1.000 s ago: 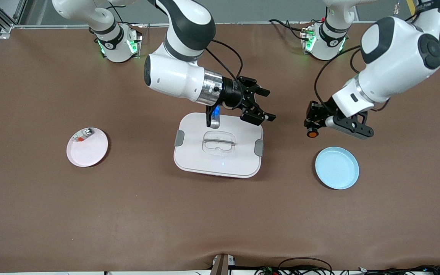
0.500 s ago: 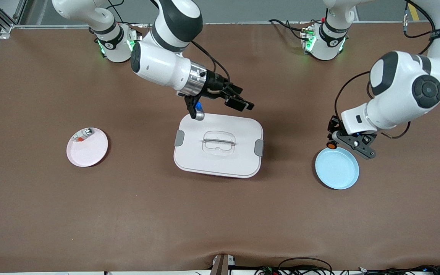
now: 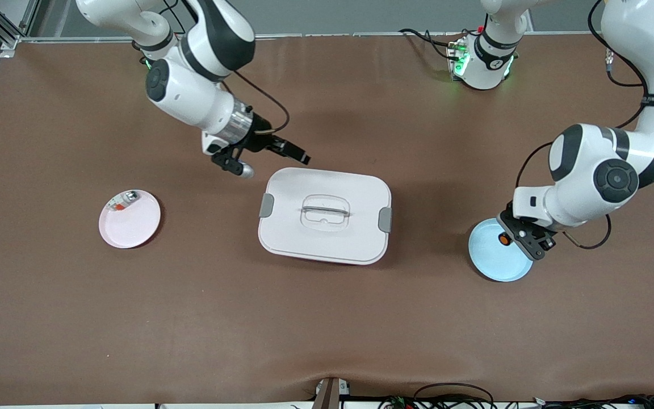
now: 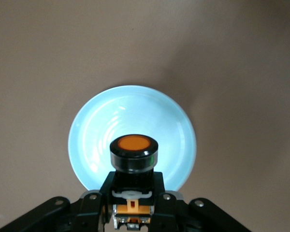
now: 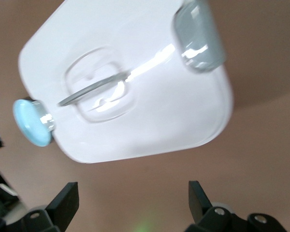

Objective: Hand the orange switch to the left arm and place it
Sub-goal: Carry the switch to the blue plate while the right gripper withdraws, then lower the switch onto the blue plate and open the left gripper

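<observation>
Since a second ago the left arm has swung from beside the box toward its own end of the table and lowered, so the left gripper (image 3: 511, 238) now hangs over the round pale blue plate (image 3: 494, 264), while the right arm has pulled back from above the box toward its base.

The left gripper's fingers (image 4: 99, 205) are clenched on the orange switch (image 3: 504, 240), a tiny stubby black push-button part with an orange cap. In the left wrist view the switch (image 4: 133, 153) is held cap up over the middle of the blue plate (image 4: 92, 125); whether it touches the plate cannot be told.

The right gripper (image 3: 281, 150) hangs over the brown table (image 3: 327, 318), just off the edge of the box that is farther from the front camera, toward the right arm's end. Its fingers (image 5: 63, 203) are spread wide and hold nothing.

The big white rounded-rectangular plastic box (image 3: 325, 216) with grey side clips sits mid-table between the two plates. The round pink plate (image 3: 134, 224), toward the right arm's end, carries a small silver-and-clear part (image 3: 122, 200) with a red mark.
</observation>
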### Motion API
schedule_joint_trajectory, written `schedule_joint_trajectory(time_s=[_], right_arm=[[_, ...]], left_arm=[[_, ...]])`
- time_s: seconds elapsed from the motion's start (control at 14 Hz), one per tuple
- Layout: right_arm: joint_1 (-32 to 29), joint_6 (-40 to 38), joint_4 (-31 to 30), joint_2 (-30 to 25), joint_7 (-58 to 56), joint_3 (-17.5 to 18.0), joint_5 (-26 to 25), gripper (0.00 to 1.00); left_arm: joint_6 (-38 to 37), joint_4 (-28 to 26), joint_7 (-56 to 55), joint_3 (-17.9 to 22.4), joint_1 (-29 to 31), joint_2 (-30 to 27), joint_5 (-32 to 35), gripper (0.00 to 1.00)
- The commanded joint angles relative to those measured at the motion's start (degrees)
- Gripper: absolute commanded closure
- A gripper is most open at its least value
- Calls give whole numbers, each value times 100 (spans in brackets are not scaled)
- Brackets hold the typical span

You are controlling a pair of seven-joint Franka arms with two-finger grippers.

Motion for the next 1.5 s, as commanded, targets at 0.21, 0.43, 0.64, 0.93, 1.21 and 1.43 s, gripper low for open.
schedule_joint_trajectory(time_s=[0.21,0.43,0.64,0.93,1.21,1.43], right_arm=[[-1839,-1321,-228,-412,-2169,84,-1189,0],[-2657,-1428,-192,-473,-3338,84,-1962,0],[-3282,-1594,9,-534,-4043,84,-2683,0],[-3618,-3059,1062,-535,-4010,75,-3142,0],[-3626,-3870,1627,-762,-3922,75,-3528,0],[-3618,-4046,1627,-1079,-3895,93,-3670,0]], left_arm=[[1079,95,1821,-66,439,842,395,100],[1414,51,2472,-57,527,1080,404,100],[1529,16,2737,-57,536,1203,569,100],[1529,-160,2738,-57,536,1195,966,100],[1529,-362,2738,-57,536,1186,1142,100],[1529,-398,2720,-57,528,1168,1378,77]])
